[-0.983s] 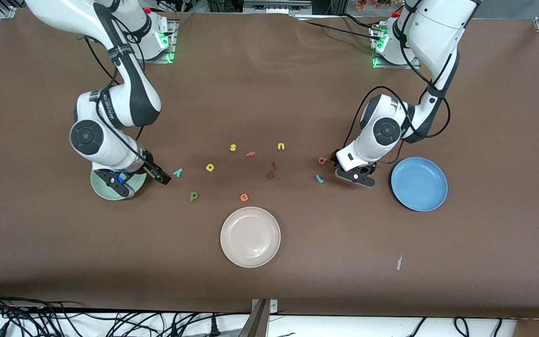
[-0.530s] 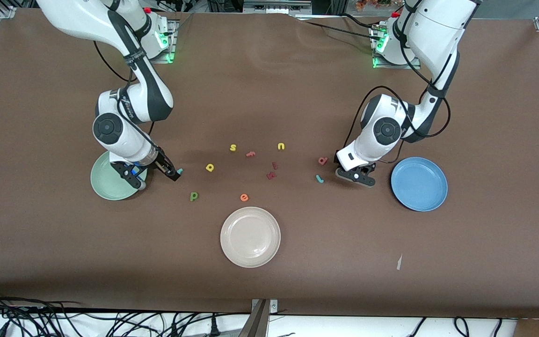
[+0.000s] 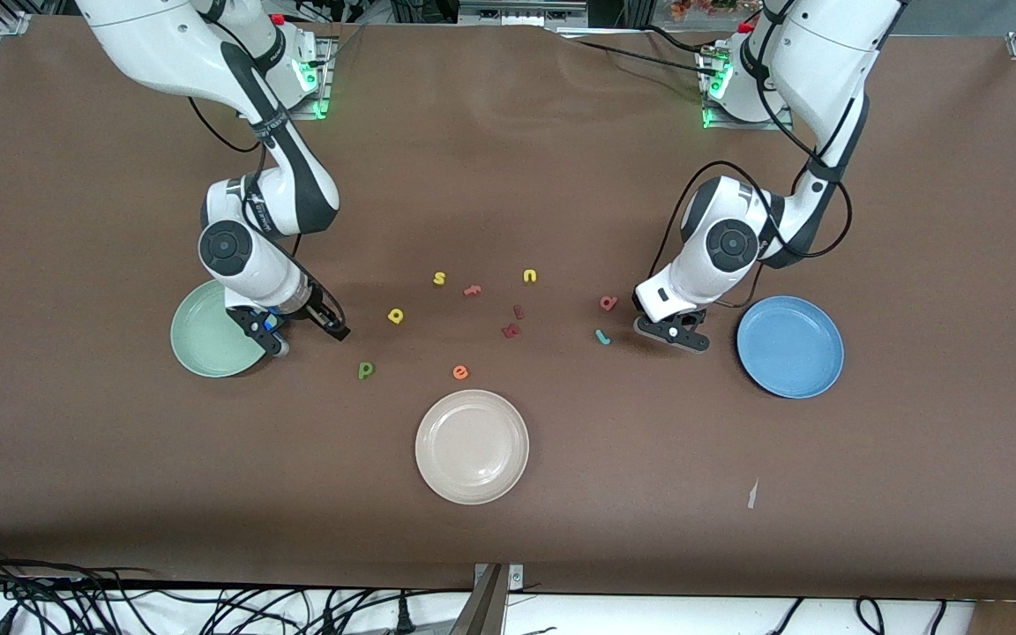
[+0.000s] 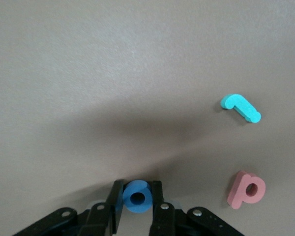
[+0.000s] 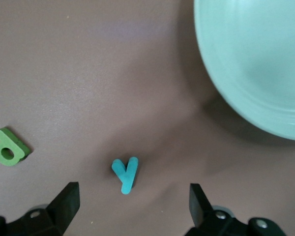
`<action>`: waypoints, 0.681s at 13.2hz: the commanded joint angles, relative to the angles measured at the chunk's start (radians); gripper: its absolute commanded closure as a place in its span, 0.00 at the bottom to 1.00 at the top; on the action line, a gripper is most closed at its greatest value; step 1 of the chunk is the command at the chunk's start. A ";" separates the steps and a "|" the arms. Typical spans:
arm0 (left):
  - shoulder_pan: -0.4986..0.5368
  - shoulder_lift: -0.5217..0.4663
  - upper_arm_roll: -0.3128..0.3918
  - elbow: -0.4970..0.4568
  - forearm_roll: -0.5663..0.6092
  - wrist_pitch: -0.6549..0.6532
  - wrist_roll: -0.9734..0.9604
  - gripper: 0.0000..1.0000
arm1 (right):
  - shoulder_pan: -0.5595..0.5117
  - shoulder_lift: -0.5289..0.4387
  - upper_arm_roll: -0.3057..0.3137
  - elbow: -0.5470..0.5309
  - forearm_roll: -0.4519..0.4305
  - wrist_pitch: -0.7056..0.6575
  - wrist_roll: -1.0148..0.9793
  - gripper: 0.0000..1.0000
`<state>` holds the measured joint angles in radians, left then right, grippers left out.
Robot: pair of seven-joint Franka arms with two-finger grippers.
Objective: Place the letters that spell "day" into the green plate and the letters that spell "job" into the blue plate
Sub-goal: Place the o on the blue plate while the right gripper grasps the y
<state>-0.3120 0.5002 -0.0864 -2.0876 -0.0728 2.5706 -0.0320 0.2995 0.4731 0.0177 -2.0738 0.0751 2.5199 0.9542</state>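
1. Clamping the left hand (image 3: 671,332) onto the small blue ring-shaped foam o (image 4: 137,196), with one finger pressed to each flank, low on the brown table (image 3: 561,547) near the round medium-blue plate (image 3: 790,353) at the left arm's end.
2. Leaving the teal hooked foam j (image 4: 241,108) and the pink-red foam b (image 4: 247,189) flat on the table close to that grip, apart from each other and outside any plate.
3. Hanging the right hand (image 5: 132,199) low over the teal foam y (image 5: 125,175), spread wide to either side and touching nothing, just beside the round pale mint-green plate (image 3: 199,346).
4. Lying loose toward the middle of the table: the dark green foam d (image 3: 366,370), nearer the front camera than the yellow round-bowled foam a (image 3: 396,315), both apart from the mint-green plate.
5. Judged stage: first pick of each word, with "job" begun at the o and "day" about to begin at the y. No letter visible in either plate.
6. Next for the left hand, probably: lift, carry over the medium-blue plate, release inside the rim. Light foam, so likely to cling to a finger or bounce out.
7. Next for the right hand, probably: lower to straddle the y, then close across its narrow stem. Tiny flat piece, so prone to slipping sideways under an off-centre squeeze.
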 commanded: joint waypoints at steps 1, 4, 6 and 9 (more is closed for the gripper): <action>0.072 -0.124 0.004 -0.015 -0.005 -0.113 0.017 0.87 | 0.001 0.021 0.005 0.007 0.015 0.022 0.008 0.05; 0.200 -0.195 0.004 -0.019 -0.004 -0.208 0.172 0.87 | 0.001 0.051 0.008 0.027 0.015 0.025 0.008 0.13; 0.278 -0.195 0.004 -0.019 -0.004 -0.211 0.294 0.85 | 0.000 0.062 0.022 0.040 0.023 0.025 0.008 0.24; 0.336 -0.170 0.019 -0.019 -0.005 -0.205 0.408 0.73 | 0.001 0.084 0.024 0.060 0.032 0.025 0.003 0.48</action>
<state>0.0096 0.3246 -0.0678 -2.0984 -0.0726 2.3610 0.3124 0.2999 0.5319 0.0368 -2.0451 0.0844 2.5397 0.9581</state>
